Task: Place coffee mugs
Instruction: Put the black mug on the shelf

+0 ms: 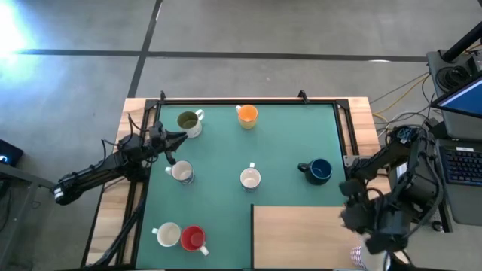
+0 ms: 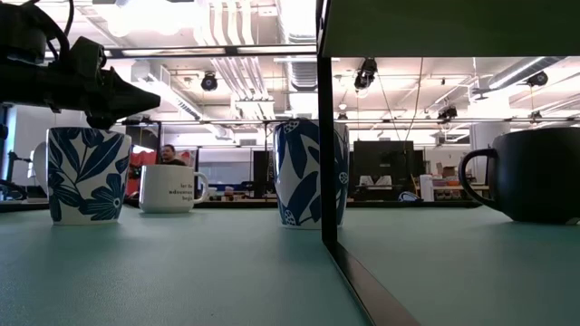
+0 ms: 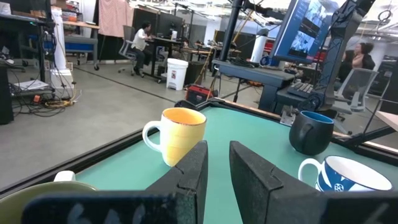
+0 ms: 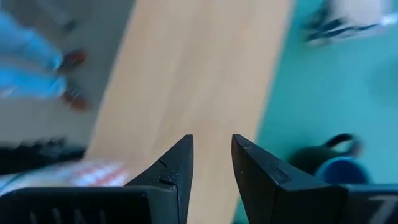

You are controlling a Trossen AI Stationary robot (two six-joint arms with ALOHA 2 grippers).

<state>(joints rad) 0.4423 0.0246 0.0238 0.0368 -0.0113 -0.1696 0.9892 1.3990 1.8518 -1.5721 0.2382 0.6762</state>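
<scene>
Several coffee mugs stand on their bases on the green mat (image 1: 286,135): a white one with an olive inside (image 1: 190,122), an orange one (image 1: 247,115), white ones (image 1: 181,172) (image 1: 250,178) (image 1: 167,235), a red one (image 1: 193,238) and a dark blue one (image 1: 319,170). My left gripper (image 1: 179,138) hovers level at the mat's left side between the olive-lined mug and a white mug. Its fingers stand a little apart on nothing (image 3: 219,162). My right gripper (image 4: 212,155) is open and slants down over the wooden board (image 1: 301,237), touching nothing.
A black frame (image 1: 248,102) runs along the mat's far and side edges. Cables and a laptop (image 1: 459,150) crowd the table's right side, behind the right arm. A striped object (image 1: 360,257) lies at the near right edge. People sit in the room beyond.
</scene>
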